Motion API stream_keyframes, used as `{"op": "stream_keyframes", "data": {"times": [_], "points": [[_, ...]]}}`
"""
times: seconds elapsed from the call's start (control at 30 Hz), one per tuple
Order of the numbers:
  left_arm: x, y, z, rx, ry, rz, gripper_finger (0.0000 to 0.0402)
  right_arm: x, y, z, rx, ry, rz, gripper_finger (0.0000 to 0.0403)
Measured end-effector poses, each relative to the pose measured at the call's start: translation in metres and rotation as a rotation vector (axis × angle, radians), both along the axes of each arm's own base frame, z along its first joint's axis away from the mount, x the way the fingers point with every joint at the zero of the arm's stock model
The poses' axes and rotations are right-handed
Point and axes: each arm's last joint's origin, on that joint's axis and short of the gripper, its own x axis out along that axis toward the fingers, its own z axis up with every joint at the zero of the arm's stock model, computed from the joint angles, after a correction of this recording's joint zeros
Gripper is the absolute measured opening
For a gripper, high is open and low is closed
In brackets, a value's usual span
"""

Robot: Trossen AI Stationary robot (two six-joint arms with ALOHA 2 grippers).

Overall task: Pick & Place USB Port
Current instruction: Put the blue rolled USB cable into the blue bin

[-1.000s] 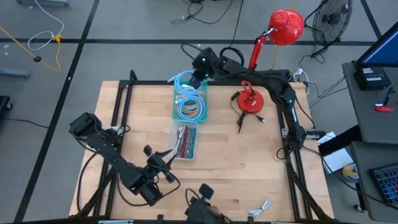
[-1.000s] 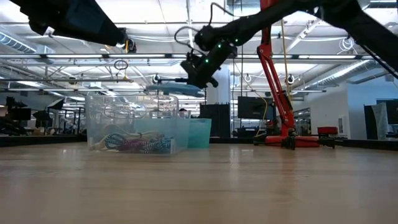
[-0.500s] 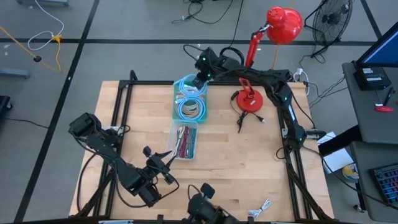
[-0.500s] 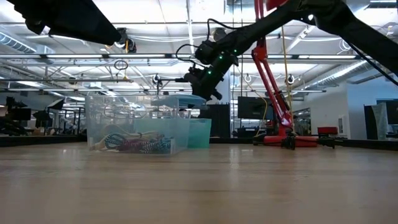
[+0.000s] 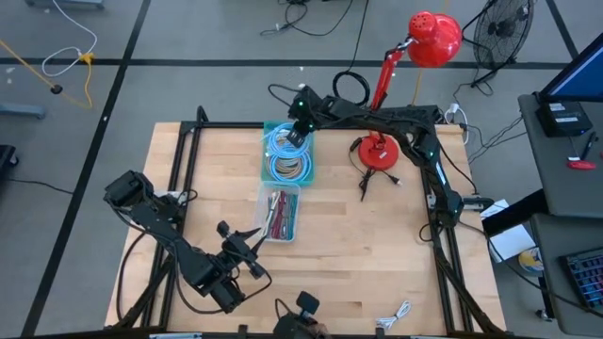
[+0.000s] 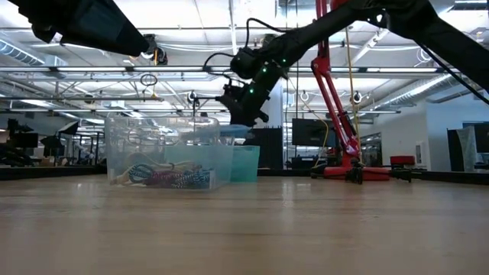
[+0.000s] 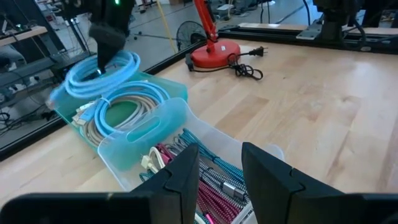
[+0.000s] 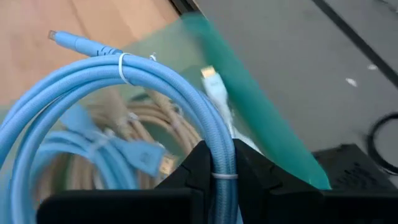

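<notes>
A light-blue coiled USB cable (image 5: 280, 137) hangs over the teal bin (image 5: 267, 160) at the table's far side, with my right gripper (image 5: 299, 121) shut on it. The bin holds other coiled cables, beige and blue (image 7: 127, 102). In the low view the coil (image 6: 231, 131) is down at the bin's rim. A clear bin (image 5: 280, 215) of red and striped cables stands just nearer. My left gripper (image 7: 221, 171) stands open, with nothing between its fingers, by the clear bin's near left corner (image 5: 247, 237). My right gripper pinches the blue coil's bundled strands (image 8: 219, 140) between its two fingers, at the coil's far right rim. The fingers slant down from the table's far right and lie across the strands. The coil hangs tilted below them (image 7: 102, 74); whether its lower edge touches the bin's cables, I cannot tell.
A red desk lamp stands with its base (image 5: 379, 153) and black cord right of the teal bin. Black frame rails (image 5: 443, 202) run along the table's edges. A small white cable (image 5: 396, 314) lies at the near edge. Bare wood (image 5: 367, 245) lies right of the bins.
My right gripper has gone down toward the teal bin and tipped more steeply, staying shut on the blue coil. The coil has sunk from clear above the bin to the level of its rim.
</notes>
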Motion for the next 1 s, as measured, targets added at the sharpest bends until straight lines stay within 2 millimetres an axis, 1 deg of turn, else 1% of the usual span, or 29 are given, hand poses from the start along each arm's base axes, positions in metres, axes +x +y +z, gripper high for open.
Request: {"op": "stream_keyframes", "data": {"times": [0.23,0.33,0.43,0.67,0.77,1.0], "points": [[-0.002,-0.003,0.0,-0.004,0.004,-0.011,0.0124,0.005,0.019,-0.027,-0.017,0.048,0.009,0.0036],[-0.002,-0.003,0.0,-0.005,0.004,-0.012,0.0124,0.005,0.026,-0.042,-0.043,0.059,-0.006,0.0037],[-0.002,-0.003,0.0,-0.005,0.004,-0.011,0.0124,0.006,0.033,-0.05,-0.078,0.074,-0.021,0.0037],[-0.003,-0.002,0.0,-0.002,0.008,-0.011,0.0124,0.01,0.048,-0.052,-0.113,0.099,-0.011,0.0038],[-0.003,-0.002,0.0,-0.003,0.007,-0.01,0.0124,0.01,0.053,-0.047,-0.149,0.12,-0.014,0.0038],[-0.003,-0.002,0.0,-0.012,0.01,-0.01,0.0124,0.01,0.067,-0.036,-0.173,0.129,0.0,0.0038]]}}
